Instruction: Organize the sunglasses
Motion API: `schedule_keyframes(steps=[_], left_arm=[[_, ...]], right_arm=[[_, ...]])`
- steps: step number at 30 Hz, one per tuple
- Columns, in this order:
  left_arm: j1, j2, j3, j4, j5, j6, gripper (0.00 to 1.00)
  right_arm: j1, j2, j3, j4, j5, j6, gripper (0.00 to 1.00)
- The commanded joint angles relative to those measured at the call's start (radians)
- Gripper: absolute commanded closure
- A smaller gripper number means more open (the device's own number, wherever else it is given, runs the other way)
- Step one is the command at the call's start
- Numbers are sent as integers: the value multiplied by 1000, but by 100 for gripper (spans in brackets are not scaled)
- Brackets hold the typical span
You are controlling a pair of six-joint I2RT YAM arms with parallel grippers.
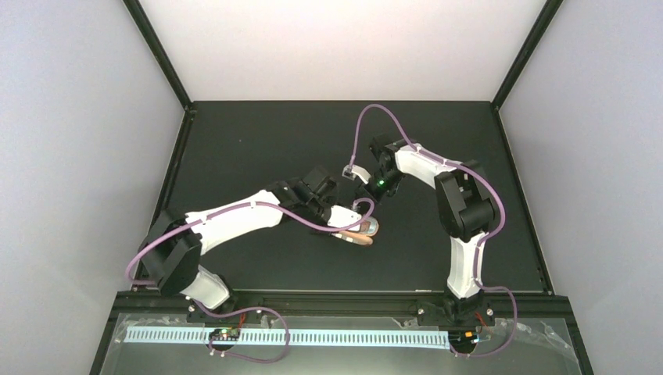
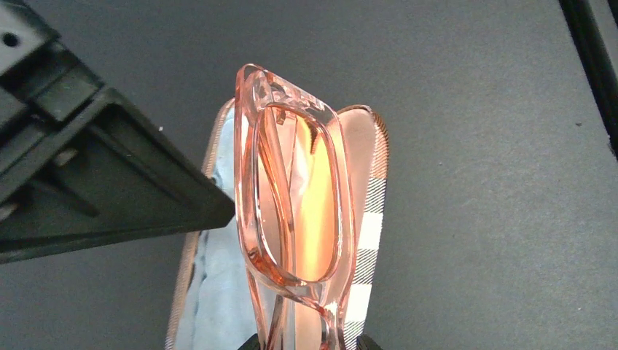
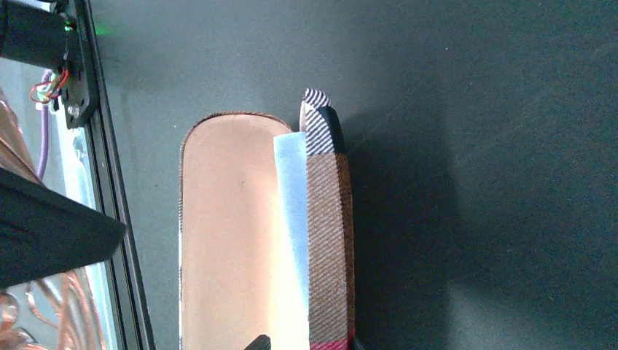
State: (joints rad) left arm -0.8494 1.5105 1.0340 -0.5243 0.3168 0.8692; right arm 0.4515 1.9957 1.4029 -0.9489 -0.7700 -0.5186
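Note:
The sunglasses have a translucent reddish-brown frame and are folded. My left gripper is shut on them near the bridge and holds them edge-on just above the open striped brown case. In the top view the sunglasses sit at the tip of my left gripper, mid-table. My right gripper is shut on the case's striped side wall, with the light-blue cloth against it. The case's tan inside lies open. In the top view my right gripper is just behind the left gripper.
The black mat covers the table, bounded by black frame rails. The near edge rail, with wires beside it, runs along the left of the right wrist view. A dark finger of the left gripper stands left of the sunglasses.

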Motion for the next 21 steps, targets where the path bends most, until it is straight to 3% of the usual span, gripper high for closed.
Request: schedule_keyframes(steps=[1, 6, 21], left_arm=[[5, 36, 41, 22, 77, -10, 70], [5, 82, 57, 35, 75, 11, 71], [32, 203, 177, -51, 97, 89, 71]], right_arm=[[0, 13, 31, -10, -3, -8, 67], [-10, 3, 41, -10, 10, -5, 57], [-95, -79, 16, -8, 27, 7, 51]])
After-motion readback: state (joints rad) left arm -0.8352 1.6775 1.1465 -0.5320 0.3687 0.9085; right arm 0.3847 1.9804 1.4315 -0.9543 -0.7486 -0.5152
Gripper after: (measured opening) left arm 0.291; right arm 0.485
